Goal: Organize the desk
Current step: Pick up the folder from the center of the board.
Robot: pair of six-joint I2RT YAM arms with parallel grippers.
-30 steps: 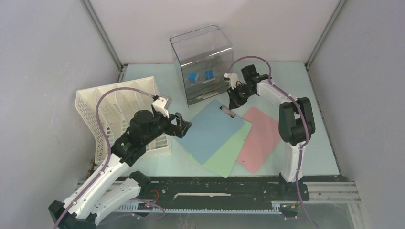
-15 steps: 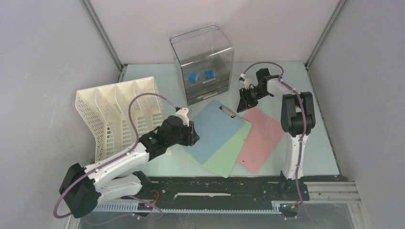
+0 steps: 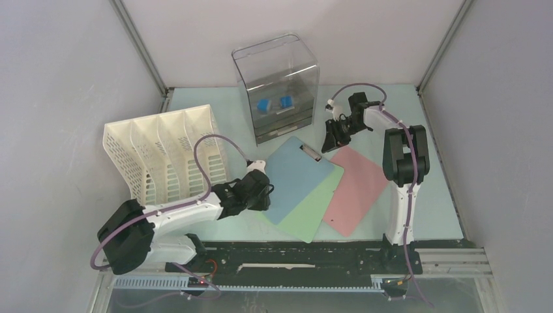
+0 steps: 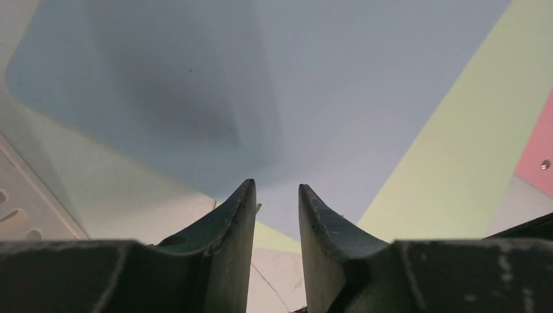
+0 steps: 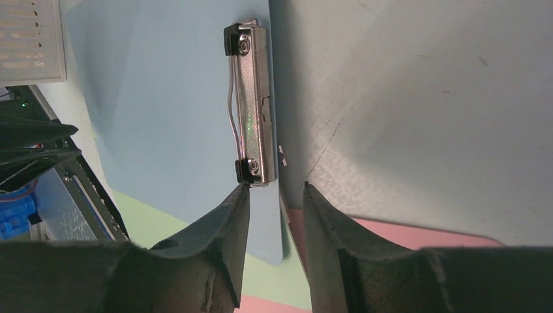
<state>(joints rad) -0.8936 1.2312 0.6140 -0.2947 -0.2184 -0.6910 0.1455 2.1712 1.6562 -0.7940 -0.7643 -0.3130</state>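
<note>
— Top external: seeing what on the surface and around it?

— Seeing the desk point(image 3: 215, 98), pale mint-green, filling the floor between grey walls point(image 3: 65, 65), with a black rail point(image 3: 293, 251) running along the front edge. Seeing a white file rack point(image 3: 163, 150) standing at the left and a clear drawer box point(image 3: 277, 72) standing at the back, holding two blue items point(image 3: 264, 104). Also seeing three boards fanning out in the middle: a blue clipboard point(image 3: 293, 179) lying on top, a green clipboard point(image 3: 313, 208) peeking out beneath it, and a pink clipboard point(image 3: 355, 189) lying at the right.

— Noticing anything differing from a second ago?

— Noticing the left arm point(image 3: 176, 212) having dropped from beside the rack, now stretching low toward the near left corner of the blue clipboard, with jaws narrowed from wide. Noticing the right arm point(image 3: 404, 156) having shifted rightward, away from the drawer box front (barely moving over the last half second). Finding all three boards lying where they were.

— And the grippers, gripping anything?

— Left wrist: seeing the left gripper point(image 4: 277, 188) parted narrowly and pinching nothing, with a corner of the blue clipboard showing in the gap. Not managing to tell whether the tips are touching the board. Right wrist: seeing the right gripper point(image 5: 276, 188) likewise parted narrowly and grasping nothing, pointing at the clipped end of the blue board. Seeing one fingertip sitting just beside the end of the metal clip point(image 5: 251, 107), with the board's edge running into the gap.
</note>
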